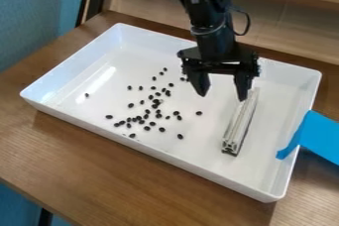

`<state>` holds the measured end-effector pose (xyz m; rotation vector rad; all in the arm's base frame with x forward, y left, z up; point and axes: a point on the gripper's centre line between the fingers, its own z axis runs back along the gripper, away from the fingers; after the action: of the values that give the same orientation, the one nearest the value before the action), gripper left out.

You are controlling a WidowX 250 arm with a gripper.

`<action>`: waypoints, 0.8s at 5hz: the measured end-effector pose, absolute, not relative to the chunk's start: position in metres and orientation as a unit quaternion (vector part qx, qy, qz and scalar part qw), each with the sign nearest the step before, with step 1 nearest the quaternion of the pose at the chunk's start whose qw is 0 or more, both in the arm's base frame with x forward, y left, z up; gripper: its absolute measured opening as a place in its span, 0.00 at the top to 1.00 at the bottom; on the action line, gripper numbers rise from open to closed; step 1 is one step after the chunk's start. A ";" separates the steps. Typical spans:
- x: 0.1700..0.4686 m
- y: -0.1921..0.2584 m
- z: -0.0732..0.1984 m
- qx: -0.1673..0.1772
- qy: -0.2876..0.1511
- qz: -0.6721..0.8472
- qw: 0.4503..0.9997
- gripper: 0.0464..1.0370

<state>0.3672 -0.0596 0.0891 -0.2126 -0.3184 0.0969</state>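
Many black oval pieces (158, 116) across smooth white tray (205, 145); tool (222, 95), fingers apart, near grooved metal bar (242, 121).

It looks like a lab: a robot arm (215, 36) hangs over a tray (192, 158) taped to a wooden surface (126, 170).

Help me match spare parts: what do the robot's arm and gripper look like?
The arm is black, with angular joints and a thin dark cable looping beside it; the gripper is black, with a wide crossbar and two tapering fingers.
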 end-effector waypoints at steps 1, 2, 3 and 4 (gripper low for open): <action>0.366 -0.059 0.083 -0.100 -0.148 0.043 0.983 0.04; 0.366 -0.064 0.078 -0.097 -0.144 0.036 0.984 0.04; 0.367 -0.069 0.072 -0.095 -0.142 0.038 0.985 0.04; 0.367 -0.073 0.061 -0.092 -0.132 0.041 0.986 0.04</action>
<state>0.3669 -0.0726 0.0607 -0.1846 -0.2658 0.0821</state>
